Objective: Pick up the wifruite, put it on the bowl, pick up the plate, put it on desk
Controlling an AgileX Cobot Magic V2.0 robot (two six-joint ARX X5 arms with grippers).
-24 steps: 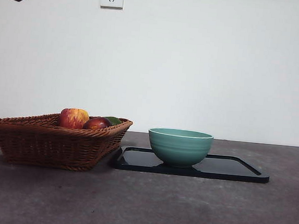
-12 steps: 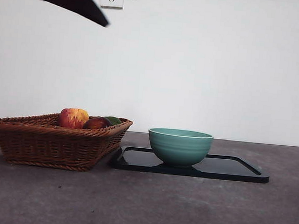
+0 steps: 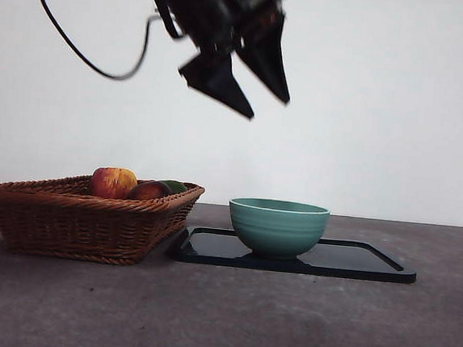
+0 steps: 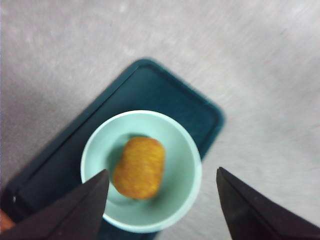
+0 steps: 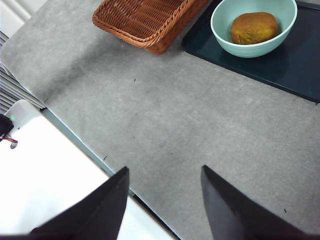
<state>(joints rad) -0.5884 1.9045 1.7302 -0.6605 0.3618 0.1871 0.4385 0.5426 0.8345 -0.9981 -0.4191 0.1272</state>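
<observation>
Left gripper [image 3: 259, 87] hangs high in the upper middle of the front view, above and slightly left of the bowl [image 3: 278, 225]. Its fingers [image 4: 80, 212] are spread wide and hold nothing. In the left wrist view one orange-brown fruit [image 4: 139, 167] lies inside the bowl [image 4: 187, 175], between the two finger tips in the frame but well below them, no contact. The fruit is oval, its long axis running from upper right to lower left of that frame. The bowl sits on one black tray [image 3: 353, 261] on the counter [image 3: 283, 324]. Right gripper [image 5: 162, 200] waits over bare counter [image 5: 200, 115], fingers [image 5: 107, 207] spread, empty, bowl [image 5: 250, 47] far off at the frame's upper right. One wicker basket [image 3: 82, 217] stands left of the tray, just beside it. Three fruits show above its rim in the front view: one red-yellow apple [image 3: 114, 183], one dark red fruit [image 3: 150, 191], one green fruit [image 3: 174, 186].
</observation>
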